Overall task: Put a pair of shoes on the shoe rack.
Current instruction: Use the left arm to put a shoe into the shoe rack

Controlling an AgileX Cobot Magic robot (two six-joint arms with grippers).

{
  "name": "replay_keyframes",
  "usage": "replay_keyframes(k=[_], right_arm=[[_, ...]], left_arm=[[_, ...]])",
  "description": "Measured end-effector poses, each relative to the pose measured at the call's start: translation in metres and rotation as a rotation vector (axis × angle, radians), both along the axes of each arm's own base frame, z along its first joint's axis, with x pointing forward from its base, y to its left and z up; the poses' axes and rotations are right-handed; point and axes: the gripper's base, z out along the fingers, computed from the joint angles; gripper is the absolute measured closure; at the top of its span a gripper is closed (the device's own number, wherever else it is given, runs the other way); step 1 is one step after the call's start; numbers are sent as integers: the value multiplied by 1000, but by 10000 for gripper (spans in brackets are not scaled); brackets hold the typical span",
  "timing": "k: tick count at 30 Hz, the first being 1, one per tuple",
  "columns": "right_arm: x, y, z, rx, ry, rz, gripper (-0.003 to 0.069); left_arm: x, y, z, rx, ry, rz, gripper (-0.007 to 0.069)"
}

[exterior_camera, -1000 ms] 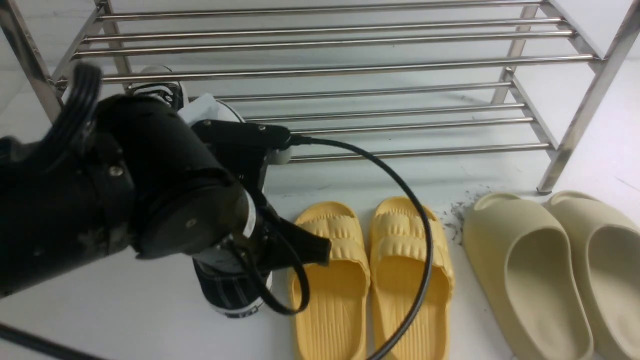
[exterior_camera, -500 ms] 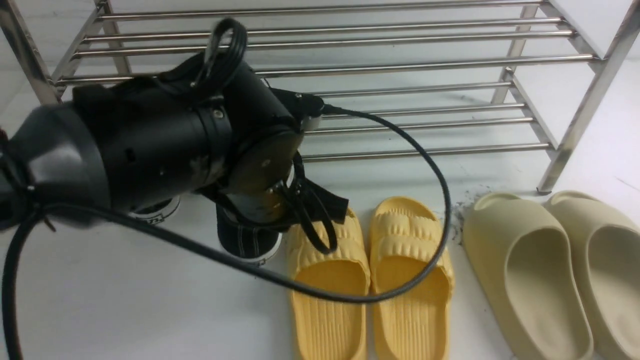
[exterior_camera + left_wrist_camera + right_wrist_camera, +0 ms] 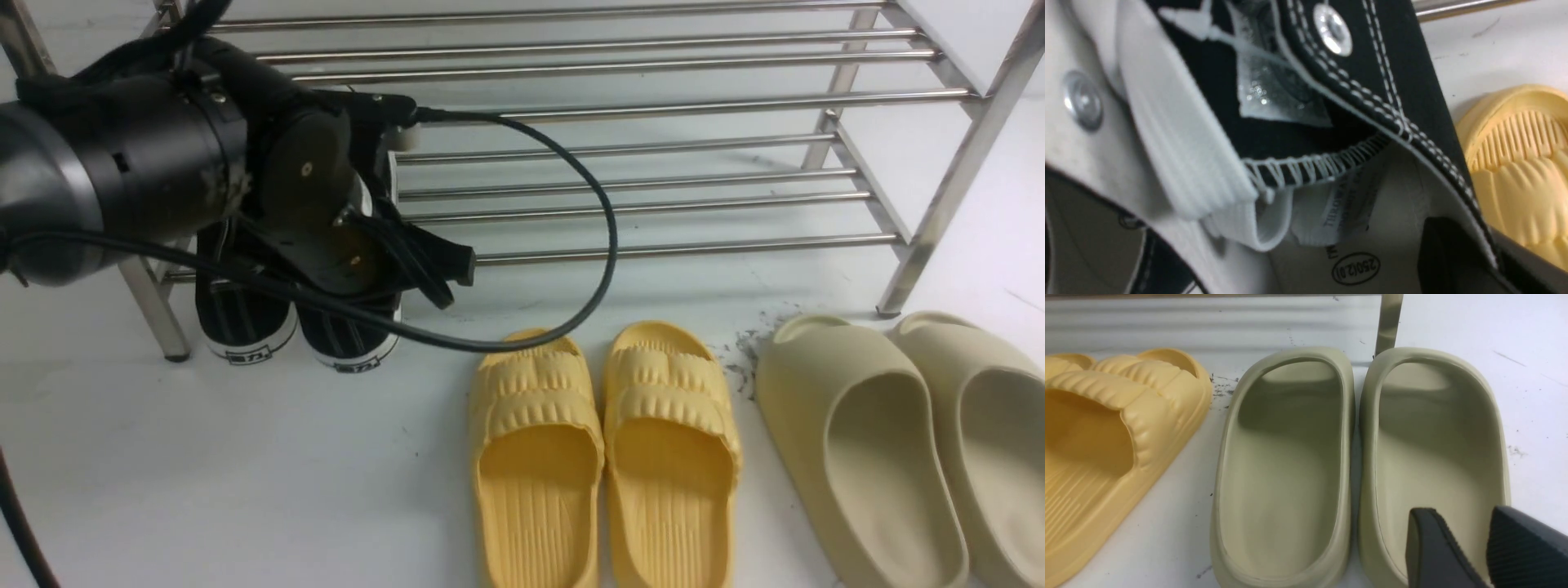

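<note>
- Grips the right black sneaker [image 3: 245,327] by the canvas collar, left fingers [image 3: 1453,261] pressed together on it, 1 of them inside a shoe.
- Has the pair side by side at the left end of the shoe rack [image 3: 951,196], toes toward the lower tier, heels jutting out in front, just right of the front-left leg; cannot tell whether the soles rest on the tubes or on the tabletop [image 3: 245,490].
- Shows the right fingers [image 3: 1437,547] slightly spread, empty, above 1 of the beige slides [image 3: 1286,465].
- Risks a heel-heavy tip off the front tube on release, with too little sole carried by the rack.
- Risks a toe dropping between 2 tubes: round, smooth, gapped.
- Risks dragging a shoe back out on withdrawal, should a lace or the tongue snag a finger.
- Risks hooking the looping black cable [image 3: 611,237] on a tube or sweeping the yellow slides [image 3: 535,408].
- Notes soft black canvas with white stitching, silver eyelets, flat ribbed white laces, white rubber sole rims; likely limp under a pinch.
- Notes hard, mirror-bright steel tubes, probably slippery; ridged, foam-like yellow slides; smooth, rounded beige ones.
</note>
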Motion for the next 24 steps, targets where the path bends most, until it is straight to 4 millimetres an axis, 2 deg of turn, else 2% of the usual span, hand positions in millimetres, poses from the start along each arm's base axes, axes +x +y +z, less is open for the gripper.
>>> replay_keyframes(k=[9, 18, 24], right_arm=[[0, 0, 0, 0, 0, 0, 412], [0, 0, 0, 0, 0, 0, 412], [0, 0, 0, 0, 0, 0, 412]], left_arm=[[19, -7, -26, 58, 30, -58, 638], [42, -17, -14, 77, -20, -83, 638], [52, -19, -22, 125, -8, -92, 638]])
